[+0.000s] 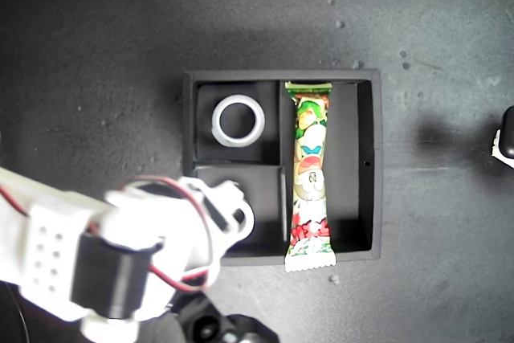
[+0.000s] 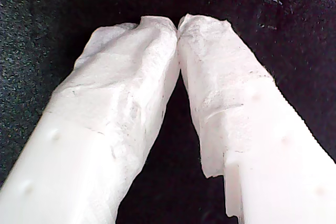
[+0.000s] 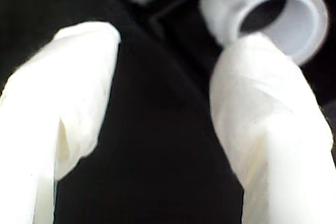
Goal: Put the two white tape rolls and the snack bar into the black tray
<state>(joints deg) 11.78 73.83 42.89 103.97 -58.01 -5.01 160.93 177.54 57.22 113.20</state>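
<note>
Covering whole scene: dark speckled mat point(image 1: 96, 54); black tray point(image 1: 377, 158) resting on it.

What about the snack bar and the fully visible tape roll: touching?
Apart. Exterior view: a divider separates tape roll from snack bar.

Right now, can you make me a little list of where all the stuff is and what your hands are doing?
black tray: on the dark mat, three compartments
tape roll: lying flat in a small square compartment
snack bar: in the long compartment, one end poking over the wall
first hand: shut, holding nothing
second hand: open, not gripping anything
white roll: just past one fingertip of my second hand; cannot tell which compartment
</note>
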